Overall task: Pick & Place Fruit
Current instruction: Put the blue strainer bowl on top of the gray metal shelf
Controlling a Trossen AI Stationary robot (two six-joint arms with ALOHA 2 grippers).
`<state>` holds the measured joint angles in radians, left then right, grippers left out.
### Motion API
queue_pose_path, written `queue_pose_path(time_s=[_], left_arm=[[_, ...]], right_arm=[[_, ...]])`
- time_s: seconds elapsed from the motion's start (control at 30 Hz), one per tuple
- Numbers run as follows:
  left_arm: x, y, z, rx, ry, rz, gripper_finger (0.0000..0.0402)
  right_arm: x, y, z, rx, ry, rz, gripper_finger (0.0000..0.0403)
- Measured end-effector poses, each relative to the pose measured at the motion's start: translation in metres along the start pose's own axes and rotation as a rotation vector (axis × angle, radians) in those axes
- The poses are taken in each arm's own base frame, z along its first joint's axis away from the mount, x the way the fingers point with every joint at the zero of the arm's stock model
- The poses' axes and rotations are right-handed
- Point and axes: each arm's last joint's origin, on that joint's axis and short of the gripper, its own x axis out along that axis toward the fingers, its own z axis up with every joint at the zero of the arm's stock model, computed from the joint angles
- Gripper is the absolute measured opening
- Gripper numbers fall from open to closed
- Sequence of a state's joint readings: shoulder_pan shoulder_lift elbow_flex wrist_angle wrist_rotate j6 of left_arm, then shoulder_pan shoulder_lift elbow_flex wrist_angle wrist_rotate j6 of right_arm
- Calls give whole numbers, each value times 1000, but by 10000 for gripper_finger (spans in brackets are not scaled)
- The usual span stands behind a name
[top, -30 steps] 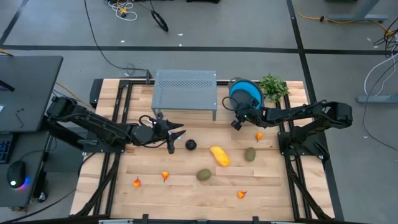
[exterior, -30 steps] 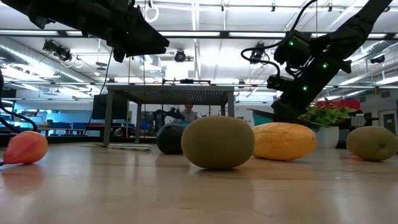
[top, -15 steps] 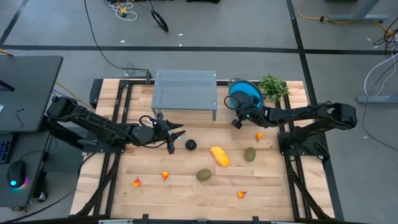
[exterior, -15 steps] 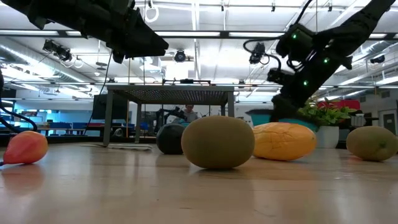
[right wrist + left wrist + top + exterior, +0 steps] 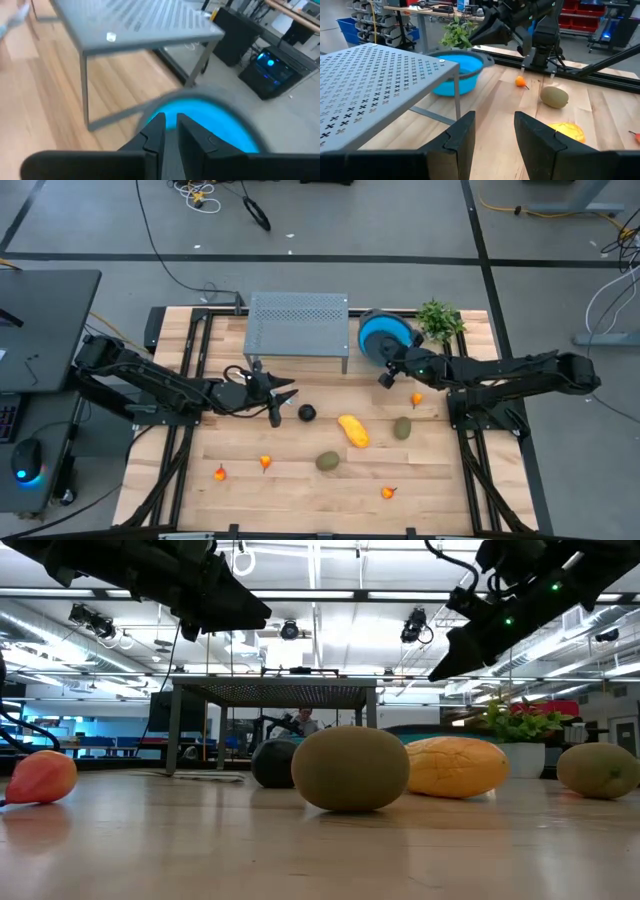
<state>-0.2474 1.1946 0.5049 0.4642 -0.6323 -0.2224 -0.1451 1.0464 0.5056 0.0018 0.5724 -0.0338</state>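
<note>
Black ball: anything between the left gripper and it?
Nothing visible. In the high view the left gripper is beside the black ball, with only bare table between them. The grey perforated stand sits farther back, off that line.

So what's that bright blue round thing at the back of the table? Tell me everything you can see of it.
It is a blue bowl, round and shallow with a smooth, plastic-looking wall and a darker rim. It sits upright on the wooden table at the back, between the grey perforated metal stand and the green plant. No fruit shows inside it. The right gripper hangs just in front of it, not touching.
</note>
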Motion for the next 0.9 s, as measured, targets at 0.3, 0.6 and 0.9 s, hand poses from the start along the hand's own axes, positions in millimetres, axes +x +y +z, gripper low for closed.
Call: queue_pose_path(time_s=[0.3, 0.6, 0.9], left_arm=[[0, 0, 0, 2, 2, 1, 146], [0, 1, 0, 20, -4, 27, 146], [0, 0, 0, 59, 4, 4, 146]], right_arm=[[1, -3, -20, -59, 193, 39, 72], [2, 0, -26, -117, 246, 124, 154], [32, 3, -27, -149, 230, 85, 223]])
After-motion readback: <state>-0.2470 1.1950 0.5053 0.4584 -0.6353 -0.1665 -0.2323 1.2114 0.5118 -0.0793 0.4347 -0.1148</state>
